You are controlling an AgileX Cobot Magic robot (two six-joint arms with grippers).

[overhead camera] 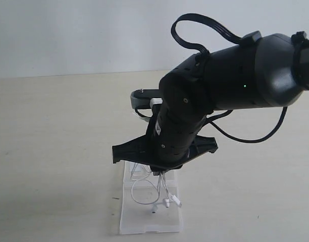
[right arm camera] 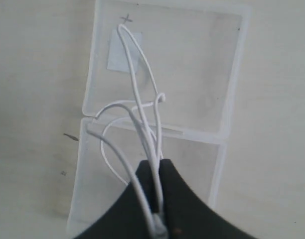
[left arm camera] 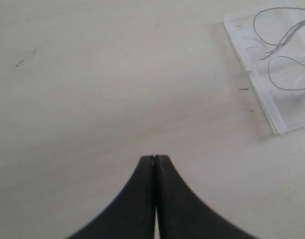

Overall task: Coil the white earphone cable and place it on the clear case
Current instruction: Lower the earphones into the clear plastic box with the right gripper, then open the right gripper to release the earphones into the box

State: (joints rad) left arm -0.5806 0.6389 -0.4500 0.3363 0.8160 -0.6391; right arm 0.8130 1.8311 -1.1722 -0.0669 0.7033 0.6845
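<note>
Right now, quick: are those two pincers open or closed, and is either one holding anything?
Left pincer: closed, holding nothing.
Right pincer: closed on the white earphone cable, over the clear case.

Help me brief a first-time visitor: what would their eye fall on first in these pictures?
The bulky black robot arm fills the middle of the exterior view, bent down over a flat transparent plastic hinged case. Loops of thin white earphone cable dangle over that case from the right gripper, its jaws shut on the wire.
</note>
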